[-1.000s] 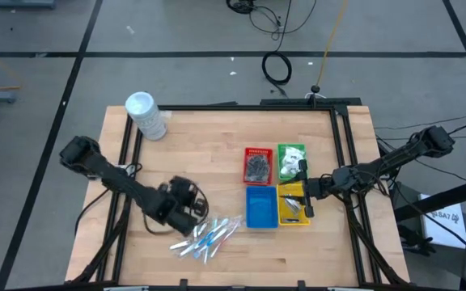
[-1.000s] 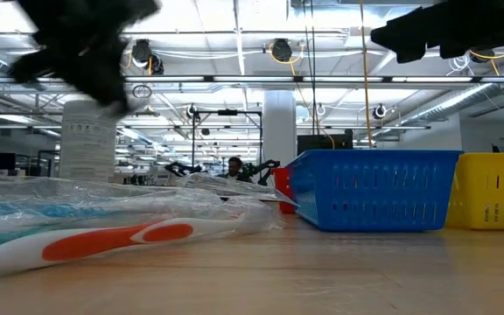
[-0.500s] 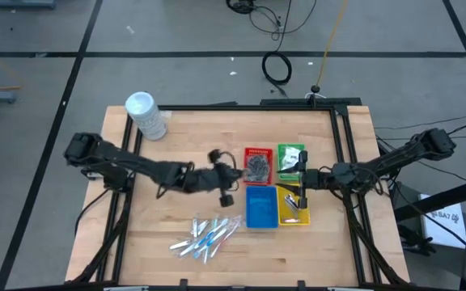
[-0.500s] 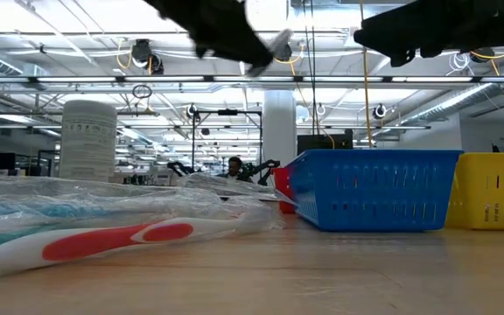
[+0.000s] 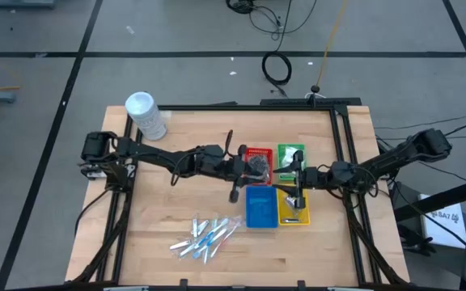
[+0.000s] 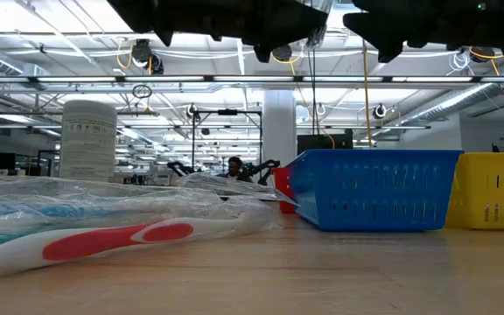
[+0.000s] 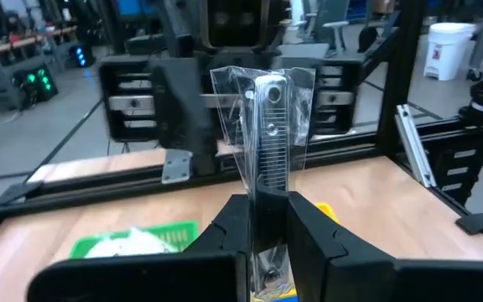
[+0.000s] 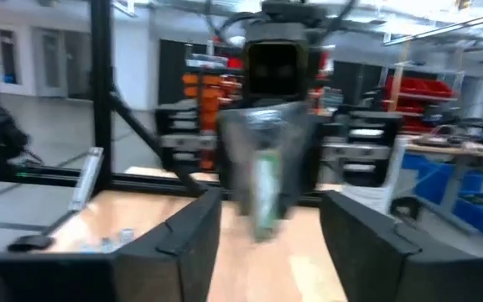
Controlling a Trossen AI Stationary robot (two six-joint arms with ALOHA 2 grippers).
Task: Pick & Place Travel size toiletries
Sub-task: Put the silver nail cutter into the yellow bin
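My left gripper (image 5: 249,167) reaches across the table to above the red tray (image 5: 258,164) and is shut on a slim clear-wrapped stick (image 7: 268,117) with a dark ribbed body and a silver head. My right gripper (image 5: 288,179) faces it from above the green tray (image 5: 292,160) and the yellow tray (image 5: 294,207). It stands open, and the wrapped stick (image 8: 262,180) shows just ahead of its fingers. More wrapped sticks lie in a pile (image 5: 207,237) near the table's front edge, one of them a red-and-white brush (image 6: 103,242). My left gripper pinches the stick's near end (image 7: 268,220) between its two fingers, wrapper and all. The fingers come roughly level from the table's left and lie along the stick. The rest of the stick juts out past the fingertips toward my right gripper, lifted clear of the trays.
A blue tray (image 5: 260,207) sits in front of the red one and shows as a blue basket (image 6: 374,188) in the low view. A tall white tub (image 5: 146,115) stands at the far left corner. Black frame rails (image 5: 345,162) run along the table's sides.
My left gripper has swung from above the pile at the near left toward the far right, over the trays. It has risen clearly and rolled its wrist, carrying the wrapped stick clear of the table. My right gripper has edged left toward it.
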